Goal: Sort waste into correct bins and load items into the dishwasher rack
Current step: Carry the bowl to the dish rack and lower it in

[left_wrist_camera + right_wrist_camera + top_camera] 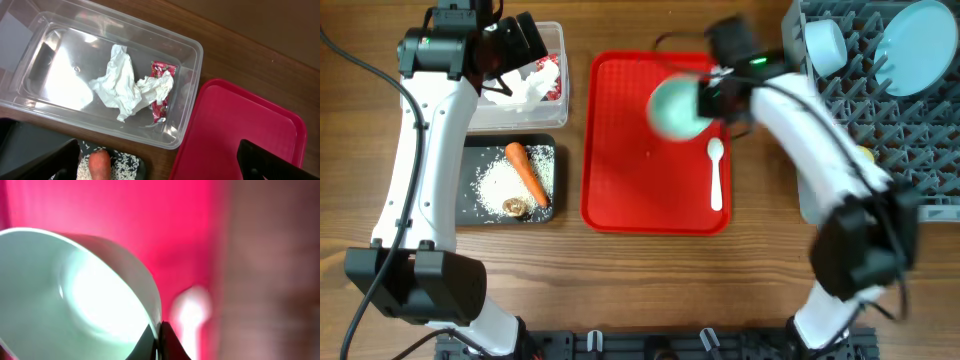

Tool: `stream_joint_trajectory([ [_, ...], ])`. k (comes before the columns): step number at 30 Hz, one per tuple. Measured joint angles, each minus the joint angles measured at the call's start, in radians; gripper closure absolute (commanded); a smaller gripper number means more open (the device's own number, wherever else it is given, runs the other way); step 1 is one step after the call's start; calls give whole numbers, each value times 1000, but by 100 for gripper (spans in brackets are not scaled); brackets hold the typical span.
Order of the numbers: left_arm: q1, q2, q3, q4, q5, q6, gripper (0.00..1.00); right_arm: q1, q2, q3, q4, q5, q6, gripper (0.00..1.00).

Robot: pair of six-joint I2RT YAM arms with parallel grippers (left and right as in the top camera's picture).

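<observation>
Bright, even light from above; motion blur smears the mint bowl and right arm; glare whitens the clear tub floor.

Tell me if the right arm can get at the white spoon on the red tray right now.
Probably not yet. The spoon lies uncovered on the red tray, close by the right claw, but that claw is shut on the rim of the mint bowl, so it must unload first.

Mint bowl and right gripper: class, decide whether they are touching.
Touching. The right wrist view shows the right gripper pinched shut on the rim of the mint bowl.
</observation>
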State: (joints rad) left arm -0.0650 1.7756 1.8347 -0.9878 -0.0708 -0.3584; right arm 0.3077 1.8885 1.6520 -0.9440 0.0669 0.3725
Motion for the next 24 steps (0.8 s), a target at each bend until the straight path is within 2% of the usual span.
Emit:
stream_joint_trajectory([
  [5, 0, 0, 0, 0, 0, 0, 0, -96, -146, 21, 21, 447, -12, 96],
  [9, 0, 0, 0, 0, 0, 0, 0, -155, -178, 21, 118, 792, -18, 96],
  [11, 0, 0, 0, 0, 0, 0, 0, -180, -177, 19, 167, 893, -32, 96],
  [14, 0, 0, 0, 0, 0, 0, 0, -237, -171, 3, 243, 978, -79, 96],
  [24, 0, 0, 0, 0, 0, 0, 0, -340, -90, -103, 193, 1075, -118, 96],
])
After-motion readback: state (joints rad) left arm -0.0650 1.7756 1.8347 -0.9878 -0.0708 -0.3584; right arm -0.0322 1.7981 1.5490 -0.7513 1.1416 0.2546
